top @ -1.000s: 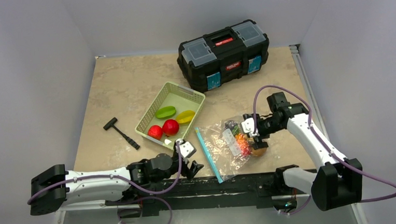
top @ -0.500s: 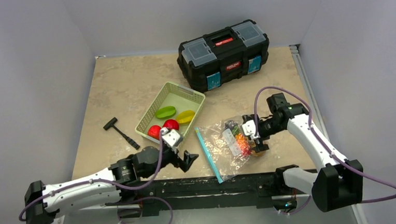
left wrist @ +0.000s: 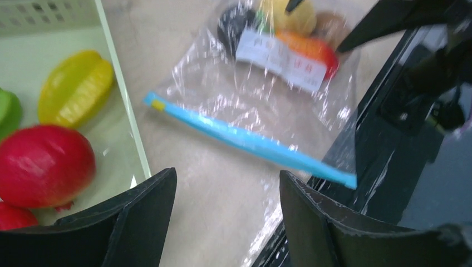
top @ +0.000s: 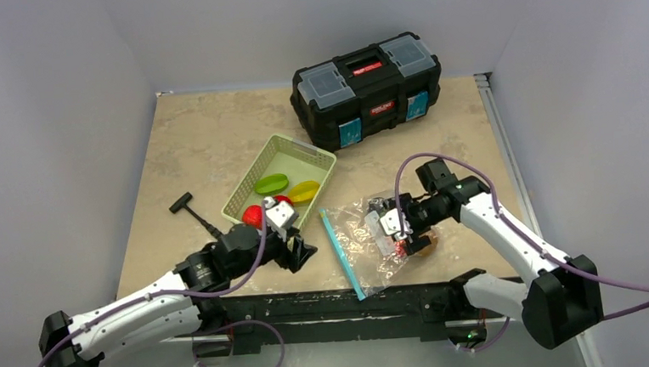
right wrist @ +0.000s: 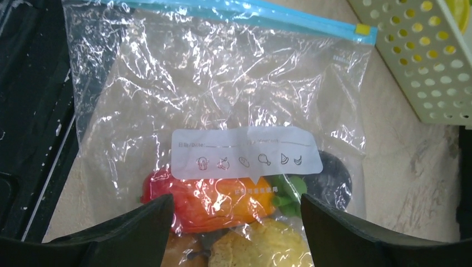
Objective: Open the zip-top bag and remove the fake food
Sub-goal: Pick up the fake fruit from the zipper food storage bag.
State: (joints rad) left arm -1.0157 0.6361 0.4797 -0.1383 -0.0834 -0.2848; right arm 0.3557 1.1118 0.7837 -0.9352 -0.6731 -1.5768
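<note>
From above, the zip-top bag (top: 361, 248) lies flat on the table (top: 191, 141) near its front edge, between the green basket (top: 306, 153) and the right arm. Its teal zip strip (top: 341, 252) runs from beside the basket's corner towards the front rail, so the mouth faces the robot's left. The fake food (top: 403, 245) is bunched at the opposite, closed end. The left gripper (top: 302, 255) sits just left of that strip and is the nearer one to it, while the right gripper (top: 395, 230) hangs over the food end. In the left wrist view, the left gripper (left wrist: 225, 219) has its jaws spread with nothing between them. The zip strip (left wrist: 250, 142) crosses the frame ahead of it on a slant, with the basket (left wrist: 127, 130) and its loose fruits (left wrist: 47, 164) to one side. The bagged fake food (left wrist: 303, 49) lies beyond the strip. In the right wrist view, the right gripper (right wrist: 235, 207) is likewise spread wide, straddling the fake food (right wrist: 214, 204) through the plastic. The zip strip (right wrist: 239, 11) lies across the far end of the zip-top bag (right wrist: 222, 89), square to the gripper's reach. Whether its fingers (right wrist: 131, 231) press on the film or hover just above it is hard to judge from here. The opening pull likely falls to the left arm at the strip, with the right pinning the far end.
</note>
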